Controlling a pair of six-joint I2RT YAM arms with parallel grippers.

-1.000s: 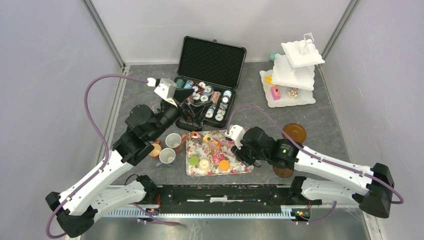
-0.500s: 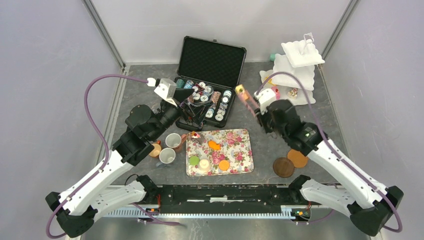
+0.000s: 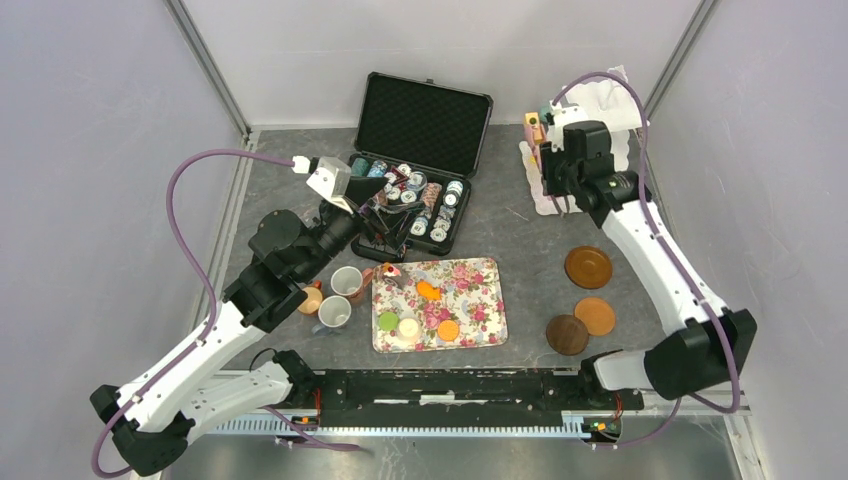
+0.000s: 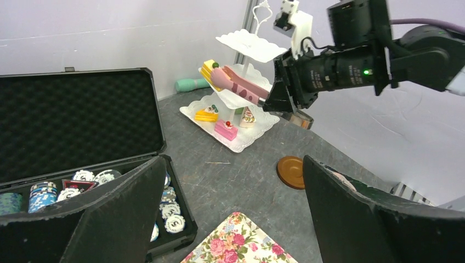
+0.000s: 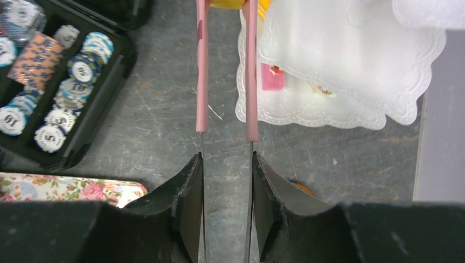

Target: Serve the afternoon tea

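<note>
Hidden or unclear:
- Overhead, the right arm lies across the white tiered stand, so only part of the stand shows.
- The right wrist view crops the yellow cake at its top edge, and the tong tips fall out of frame.
- Whether the cake touches the stand's middle tier cannot be told.
- A teal object lies by the back wall, too small to identify.

Surface and room:
- Mottled grey table, plain pale walls, metal posts in the far corners.
- An open black case of poker chips sits at the back.
- A floral tray near the middle carries green, cream and two orange pieces.
- Two mugs stand just left of the tray.
- Three brown coasters lie to its right.

Orientation:
- The right gripper is clamped on the pink tongs, which pinch the yellow cake at their far end.
- The tongs' long axis runs straight out from the fingers, both arms near parallel.
- In the left wrist view they slope up to the left.
- The cake sits at the left edge of the middle tier, above the bottom tier, where a pink cake sits between two others.
- Overhead, the tongs point toward the back wall.

The left gripper has its jaws wide apart with nothing between them, over the near edge of the case.
</note>
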